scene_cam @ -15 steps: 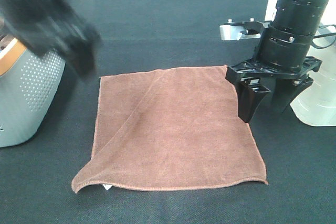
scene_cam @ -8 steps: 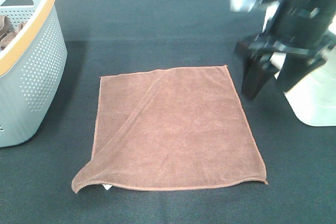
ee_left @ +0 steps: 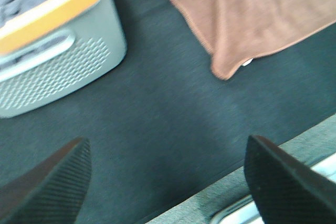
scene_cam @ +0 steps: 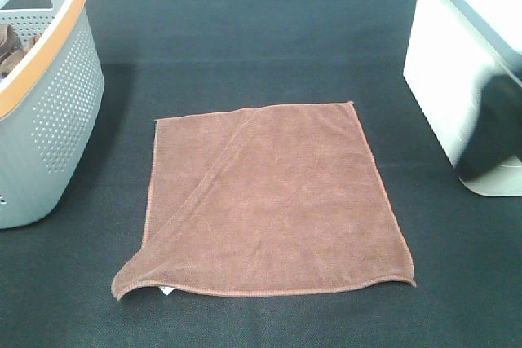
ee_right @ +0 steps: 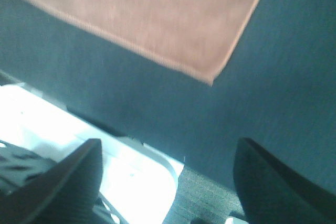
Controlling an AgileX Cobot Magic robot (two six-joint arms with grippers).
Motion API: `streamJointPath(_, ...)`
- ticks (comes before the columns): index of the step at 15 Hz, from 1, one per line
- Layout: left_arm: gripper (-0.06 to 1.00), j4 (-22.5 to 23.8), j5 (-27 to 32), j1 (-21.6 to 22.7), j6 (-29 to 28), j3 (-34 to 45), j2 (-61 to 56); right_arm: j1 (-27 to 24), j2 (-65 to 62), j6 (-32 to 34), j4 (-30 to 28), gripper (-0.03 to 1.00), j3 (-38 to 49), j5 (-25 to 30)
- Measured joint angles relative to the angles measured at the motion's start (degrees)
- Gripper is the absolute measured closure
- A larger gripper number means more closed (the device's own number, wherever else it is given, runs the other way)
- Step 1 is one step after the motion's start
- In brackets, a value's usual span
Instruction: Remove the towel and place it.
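The rust-brown square microfibre towel lies spread flat on the black fabric table, one near corner slightly curled by a small white tag, beside the grey perforated plastic basket with an orange rim. Both the left gripper and right gripper hang wide apart, holding nothing, clear of the towel.
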Motion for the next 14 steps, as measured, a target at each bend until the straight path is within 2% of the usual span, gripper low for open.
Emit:
streamJointPath(2,0.18,0.7,0.1,0.0,0.7,6.0,-6.6,0.0,-10.0,0.0,-0.1,0.30,8.8,-2.5)
streamJointPath(3,0.18,-0.9,0.1,0.0,3.0,9.1,-9.1,0.0,-17.8,-0.3,-0.8,0.30,15.0,-4.8)
streamJointPath(6,0.18,-5.3,-4.7,0.0,10.5,10.0,-9.7,0.0,-38.2,-0.5,-4.2,0.30,23.7,-7.0)
streamJointPath(8,0.18,-5.6,-5.8,0.0,11.7,10.5,-9.8,0.0,-43.3,-0.5,-4.8,0.30,24.8,-7.1)
streamJointPath(10,0.18,-6.3,-8.4,0.0,12.9,12.3,-9.8,0.0,-54.1,-0.5,-5.0,0.30,26.0,-7.3)
streamJointPath(14,0.18,-6.4,-9.1,0.0,13.1,12.4,-9.8,0.0,-61.2,-0.5,-6.6,0.30,26.5,-7.3)
